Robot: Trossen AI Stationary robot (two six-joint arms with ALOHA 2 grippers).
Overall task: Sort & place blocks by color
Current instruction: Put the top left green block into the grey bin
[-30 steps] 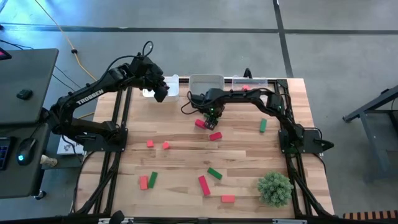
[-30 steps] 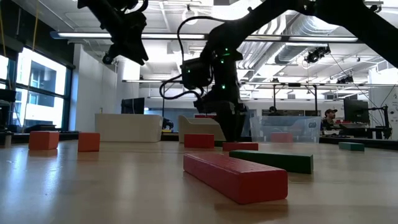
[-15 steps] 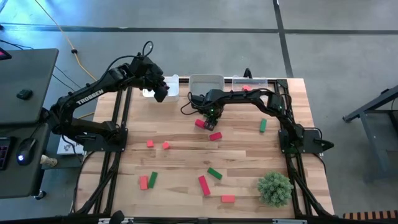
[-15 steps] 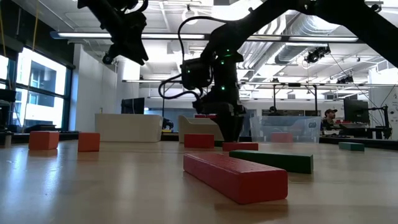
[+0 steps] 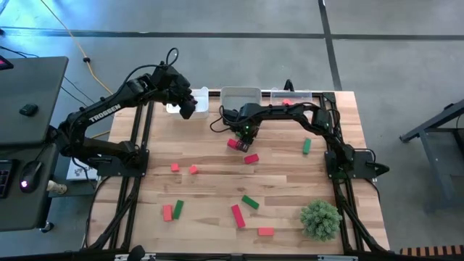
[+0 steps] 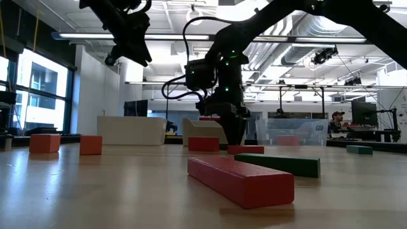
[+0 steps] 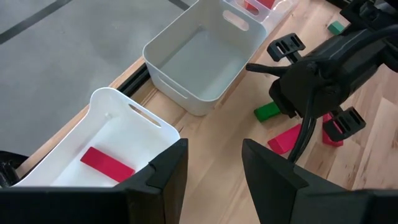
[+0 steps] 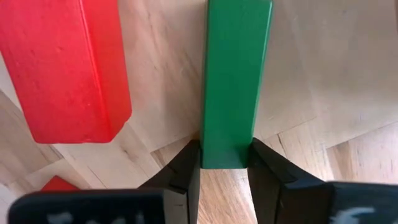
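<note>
Right hand (image 8: 224, 163) now clamped on the near end of a green block (image 8: 235, 81) — jaws wide a second ago, since snapped shut on its two long sides. Pick secured, then; lift and carry to a bin presumably next. Block still flat on the tabletop (image 5: 217, 188), just beside a crimson block (image 8: 68, 68) at the middle rear. Smooth painted wood, square-edged bars on pale planked grain. Left hand (image 7: 214, 163) hovering unchanged above a white bin (image 7: 124, 134) (a red bar already inside), fingers parted, holding nothing. Other blocks scattered nearer the front.
</note>
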